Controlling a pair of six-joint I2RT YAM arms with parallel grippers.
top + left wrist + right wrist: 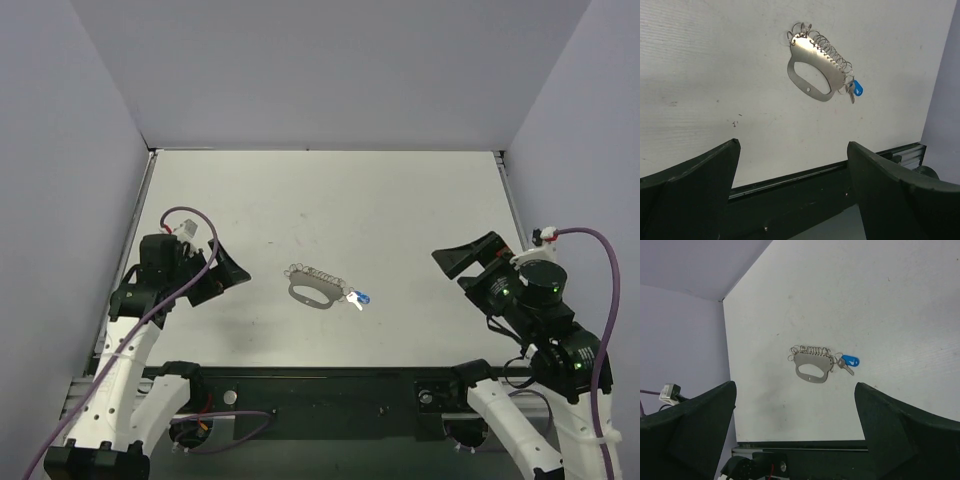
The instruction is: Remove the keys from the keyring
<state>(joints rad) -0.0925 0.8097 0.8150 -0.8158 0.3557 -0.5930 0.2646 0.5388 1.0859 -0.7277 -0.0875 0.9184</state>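
The keyring (312, 288) lies flat mid-table (420, 190), a little toward the near edge, with the blue-headed keys (358, 298) at its right end, while the left gripper (228, 272) and right gripper (465, 262) hover either side, jaws spread wide, holding nothing.

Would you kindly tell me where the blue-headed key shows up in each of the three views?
Top external: key slightly right of and below centre.
Left wrist: key up and right of centre.
Right wrist: key right of centre.
Shared landmark: the keyring, lying at the key's left in every view.
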